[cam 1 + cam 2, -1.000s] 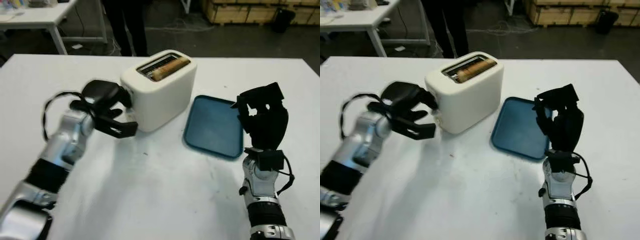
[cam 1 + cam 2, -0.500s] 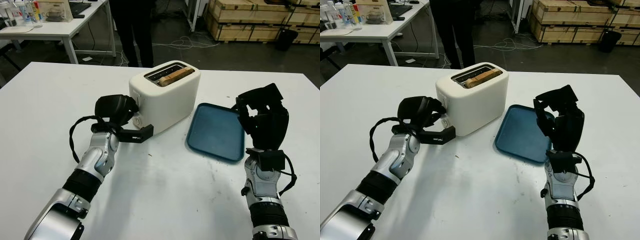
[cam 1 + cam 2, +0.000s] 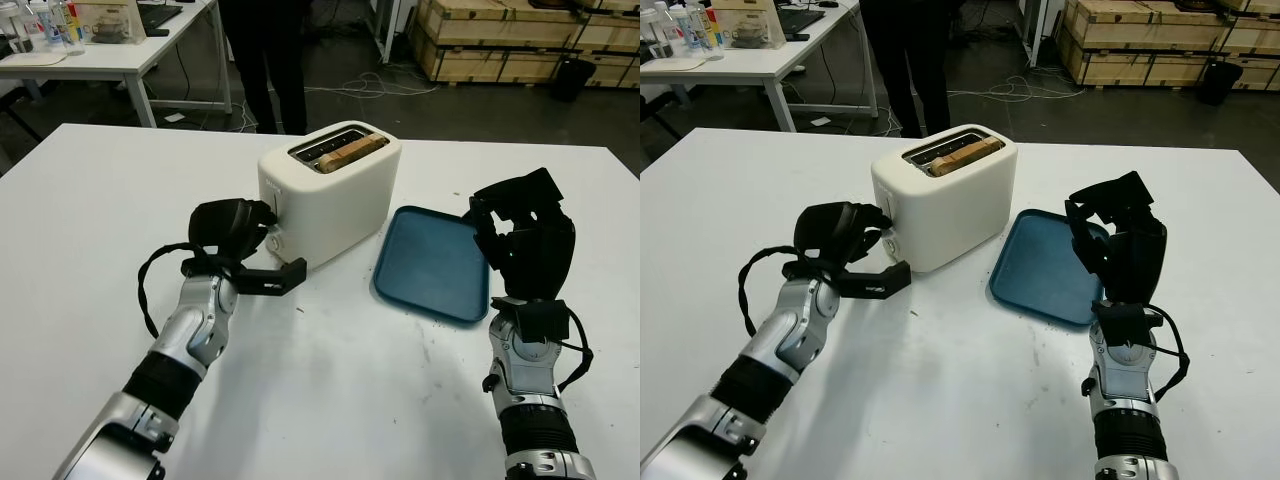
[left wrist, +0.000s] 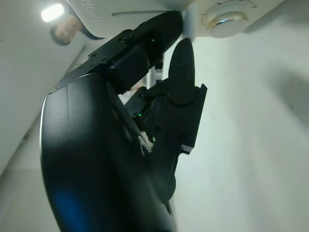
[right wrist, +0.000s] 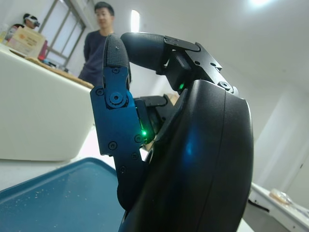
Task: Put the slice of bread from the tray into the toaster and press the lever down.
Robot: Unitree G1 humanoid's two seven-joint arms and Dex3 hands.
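A white toaster [image 3: 330,195] stands near the middle of the white worktop [image 3: 320,380], and the slice of bread [image 3: 352,152] sits in one of its top slots, its brown edge showing above the rim. At about 3 o'clock from the toaster, just beside it, lies the blue tray [image 3: 432,262], with nothing on it.

The left hand [image 3: 240,245] is at about 8 o'clock from the toaster, right up against the end face that carries the lever slot and the round knob [image 4: 227,12]. It holds nothing; one finger sticks out along the worktop toward the toaster's lower corner, and the wrist view shows fingertips [image 4: 183,53] close to the lever. Whether they touch the toaster cannot be told.

The right hand [image 3: 522,238] is raised upright at the tray's 3 o'clock edge, fingers curled in with nothing between them.

A person in dark clothes [image 3: 265,55] stands on the floor beyond the worktop at 12 o'clock.
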